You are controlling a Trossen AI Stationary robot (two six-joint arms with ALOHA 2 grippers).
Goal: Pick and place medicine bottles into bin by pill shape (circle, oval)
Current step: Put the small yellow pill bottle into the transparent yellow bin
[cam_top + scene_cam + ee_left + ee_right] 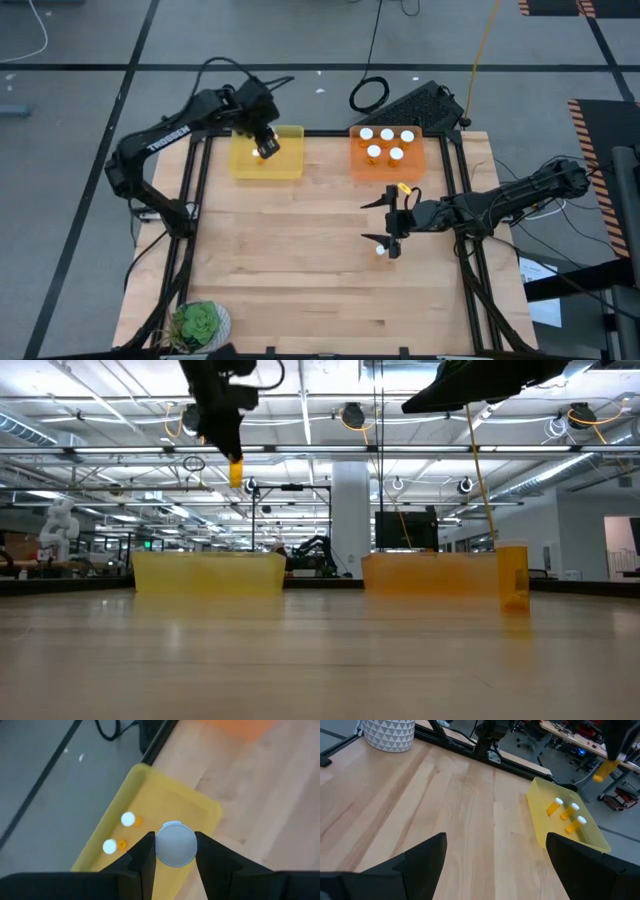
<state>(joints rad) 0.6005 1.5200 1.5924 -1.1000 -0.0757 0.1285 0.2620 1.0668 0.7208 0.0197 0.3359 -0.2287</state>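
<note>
My left gripper [265,148] hovers over the yellow bin [290,168] at the far left, shut on a medicine bottle [236,470]. Three amber bottles with white caps [570,812] lie in that bin. The orange bin [360,165] at the far right holds several upright bottles [386,142]. My right gripper [385,222] stands open high over the table's right half, nothing between its fingers [495,865]. One white-capped bottle rests on the table at its near side. My left gripper pinches the bottle's round white cap [162,845] between its two fingers, one on each side. The fingers [145,857] point down from above. The amber body [236,472] hangs upright below them, lifted clear above the yellow bin.
A potted green plant [198,325] stands at the near left corner. Black frame rails [190,200] run along the table's sides. Bare wood [290,250] lies between the bins and the near edge.
</note>
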